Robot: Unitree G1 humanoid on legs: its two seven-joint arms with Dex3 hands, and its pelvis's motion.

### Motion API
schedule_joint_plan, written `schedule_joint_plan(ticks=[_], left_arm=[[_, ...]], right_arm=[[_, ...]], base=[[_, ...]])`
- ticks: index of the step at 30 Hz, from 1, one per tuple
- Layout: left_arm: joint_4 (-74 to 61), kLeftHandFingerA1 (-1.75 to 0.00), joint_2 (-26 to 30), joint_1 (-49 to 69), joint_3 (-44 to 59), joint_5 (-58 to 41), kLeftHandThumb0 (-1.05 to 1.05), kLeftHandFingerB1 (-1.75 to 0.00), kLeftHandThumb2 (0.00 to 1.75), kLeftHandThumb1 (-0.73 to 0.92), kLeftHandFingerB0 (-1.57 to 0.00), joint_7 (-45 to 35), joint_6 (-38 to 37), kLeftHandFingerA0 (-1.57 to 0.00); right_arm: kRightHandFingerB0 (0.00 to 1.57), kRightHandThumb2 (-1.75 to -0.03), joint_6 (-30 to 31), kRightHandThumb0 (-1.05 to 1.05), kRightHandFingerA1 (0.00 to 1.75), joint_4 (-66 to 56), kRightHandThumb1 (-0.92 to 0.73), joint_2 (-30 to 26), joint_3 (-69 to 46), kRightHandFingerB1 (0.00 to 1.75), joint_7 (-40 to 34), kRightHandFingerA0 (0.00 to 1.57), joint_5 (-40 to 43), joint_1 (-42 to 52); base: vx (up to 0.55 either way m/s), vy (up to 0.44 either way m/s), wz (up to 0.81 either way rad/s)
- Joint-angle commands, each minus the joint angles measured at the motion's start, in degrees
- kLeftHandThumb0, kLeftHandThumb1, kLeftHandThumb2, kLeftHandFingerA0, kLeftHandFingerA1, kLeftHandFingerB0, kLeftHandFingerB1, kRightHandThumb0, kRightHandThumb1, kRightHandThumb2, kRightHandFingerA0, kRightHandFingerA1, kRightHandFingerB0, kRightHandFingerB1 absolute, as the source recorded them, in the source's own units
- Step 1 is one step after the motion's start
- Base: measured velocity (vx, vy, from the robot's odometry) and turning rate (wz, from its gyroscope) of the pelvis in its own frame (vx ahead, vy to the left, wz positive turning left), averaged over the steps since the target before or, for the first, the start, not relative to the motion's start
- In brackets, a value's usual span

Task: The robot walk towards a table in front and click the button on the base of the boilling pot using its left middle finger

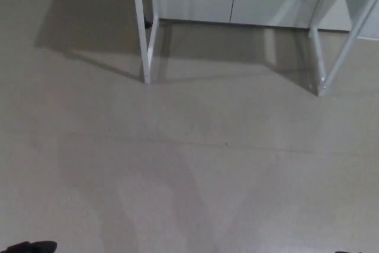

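Left hand (28,246) barely shows (fingers' state cannot be told); white table legs (145,39) stand on grey floor (189,164).

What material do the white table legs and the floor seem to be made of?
The table legs look like white painted or coated metal: thin, straight, square bars with sharp edges. The floor looks like smooth beige vinyl or sealed concrete, with a soft sheen, faint reflections and no tile joints. Neither is certain from this view.

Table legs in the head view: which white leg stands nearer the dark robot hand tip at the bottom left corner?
The left white leg, whose foot meets the floor left of centre; the other leg stands far right.
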Motion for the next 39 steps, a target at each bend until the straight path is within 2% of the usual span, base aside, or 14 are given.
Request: schedule_joint_plan(ticks=[1, 13, 14, 15, 16, 17, 18, 19, 23, 24, 26, 35, 39], left_arm=[[-0.14, -0.41, 0.40, -0.03, -0.39, 0.35, -0.26, -0.35, 0.56, 0.50, -0.34, 0.72, 0.54, -0.41], [-0.92, -0.41, 0.74, 0.35, -0.81, -0.03, -0.22, -0.34, 0.54, 0.49, -0.33, 0.47, 0.38, -0.42], [-0.16, -0.46, 0.84, 0.13, -1.09, 0.54, -0.31, -0.41, 0.62, 0.42, -0.33, 0.79, -0.52, -0.39], [-0.03, -0.42, 0.84, 0.10, -1.17, 0.57, -0.26, -0.35, 0.56, 0.51, -0.33, 0.70, -0.73, -0.40], [-0.29, -0.42, 0.80, 0.21, -1.13, 0.24, -0.26, -0.35, 0.56, 0.51, -0.33, 0.37, -0.49, -0.40], [-0.24, -0.45, 1.06, 0.22, -1.69, 1.22, -0.33, -0.41, 0.63, 0.43, -0.32, 1.11, -0.91, -0.37], [-0.18, -0.41, 0.94, 0.18, -1.49, 0.84, -0.24, -0.35, 0.54, 0.49, -0.34, 1.03, -0.73, -0.41], [-0.10, -0.45, 0.97, 0.23, -1.53, 0.86, -0.33, -0.41, 0.63, 0.43, -0.33, 1.09, -0.85, -0.37], [-0.05, -0.45, 1.15, 0.36, -1.80, 1.06, -0.33, -0.41, 0.63, 0.43, -0.33, 1.28, -1.14, -0.37], [0.06, -0.42, 1.09, 0.37, -1.86, 1.00, -0.27, -0.35, 0.56, 0.50, -0.33, 1.10, -1.28, -0.40], [-0.27, -0.42, 1.19, 0.63, -1.85, 0.88, -0.27, -0.35, 0.56, 0.51, -0.33, 0.89, -1.20, -0.40], [-0.12, -0.42, 1.15, 0.59, -1.98, 0.99, -0.27, -0.35, 0.56, 0.50, -0.34, 1.02, -1.59, -0.41], [-0.47, -0.41, 1.36, 0.90, -2.31, 1.41, -0.25, -0.35, 0.55, 0.50, -0.34, 1.21, -2.08, -0.41]], right_arm=[[0.04, -0.89, 0.57, 0.24, 0.57, 0.07, -0.92, -0.93, -0.21, 0.40, -0.72, 0.32, -0.30, -0.14], [0.04, -0.89, 0.03, 0.24, 0.58, 0.68, -0.92, -0.94, -0.14, 0.40, -0.56, 0.33, -0.37, -0.35], [0.11, -1.26, 0.09, 0.14, 0.55, 0.71, -0.87, -1.03, -0.05, 0.54, -0.28, 0.16, -0.40, -0.41], [0.03, -0.90, 0.07, 0.25, 0.56, 0.73, -0.92, -1.14, 0.14, 0.39, -0.28, 0.31, -0.63, -0.44], [0.03, -0.90, 0.00, 0.25, 0.56, 0.74, -0.92, -1.25, 0.36, 0.39, -0.47, 0.31, -0.95, -0.46], [0.03, -0.90, 0.04, 0.25, 0.56, 0.77, -0.92, -1.25, 0.44, 0.39, -0.58, 0.31, -0.99, -0.48], [0.11, -1.26, -0.02, 0.14, 0.55, 0.70, -0.87, -1.29, 0.49, 0.54, -0.49, 0.16, -0.97, -0.43], [0.03, -0.90, -0.06, 0.25, 0.57, 0.71, -0.92, -1.31, 0.60, 0.40, -0.49, 0.31, -1.04, -0.42], [0.03, -0.90, -0.07, 0.25, 0.57, 0.76, -0.92, -1.36, 0.84, 0.40, -0.60, 0.31, -1.08, -0.43], [0.04, -0.89, -0.69, 0.25, 0.57, 1.39, -0.92, -1.48, 0.89, 0.41, -0.56, 0.32, -1.15, -0.52], [0.07, -0.84, -0.21, 0.24, 0.56, 0.88, -0.92, -1.65, 1.43, 0.41, -0.96, 0.33, -1.81, -0.37], [0.05, -0.88, 0.32, 0.25, 0.57, 0.78, -0.92, -1.76, 1.71, 0.40, -0.91, 0.32, -1.56, -0.54], [0.08, -0.83, 0.94, 0.24, 0.56, 0.27, -0.92, -2.23, 2.79, 0.41, -1.78, 0.35, -2.72, -0.47]], base=[[0.09, -0.134, 0.00], [0.06, -0.169, -0.07], [0.00, 0.000, 0.00], [0.00, 0.000, 0.00], [0.09, 0.053, -0.02], [0.09, 0.064, 0.01], [0.10, 0.111, 0.05], [0.10, 0.259, 0.34], [0.09, 0.114, 0.05], [0.07, -0.042, 0.08], [0.04, -0.038, 0.03], [0.13, -0.196, 0.05], [0.18, -0.138, 0.04]])
